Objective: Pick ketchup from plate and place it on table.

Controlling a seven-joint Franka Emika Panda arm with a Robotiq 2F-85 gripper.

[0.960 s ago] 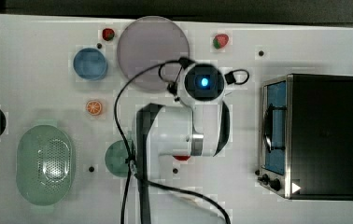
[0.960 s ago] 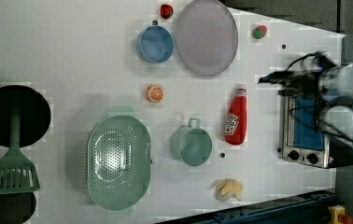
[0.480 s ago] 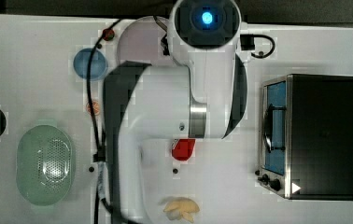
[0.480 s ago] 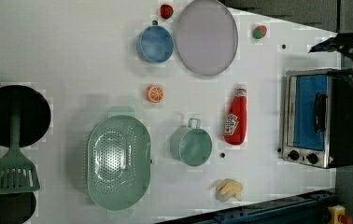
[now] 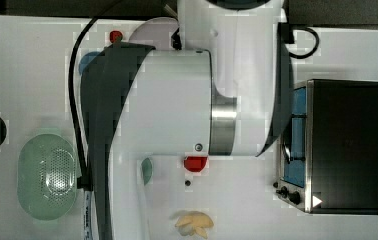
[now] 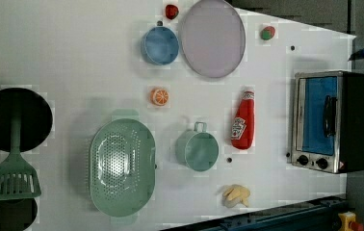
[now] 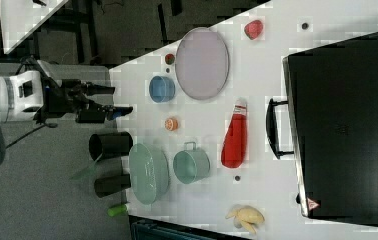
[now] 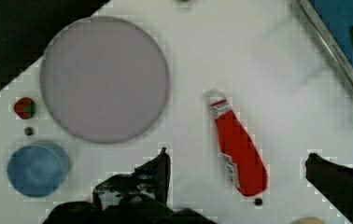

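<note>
Ketchup [image 8: 237, 151] lies flat on the table [image 6: 74, 57], off the plate [image 8: 104, 79], its long axis running between the fingers of the wide-open, empty gripper [image 8: 237, 182], cap toward the plate.

Bright even overhead light, white table [image 6: 74, 57] near blown out, soft faint shadows beside colander [image 6: 121, 161] & mug [image 6: 197, 150], blocky compression artefacts thru-out, arm [image 5: 177, 100] blurred close-up in top view, wrist view soft.
</note>
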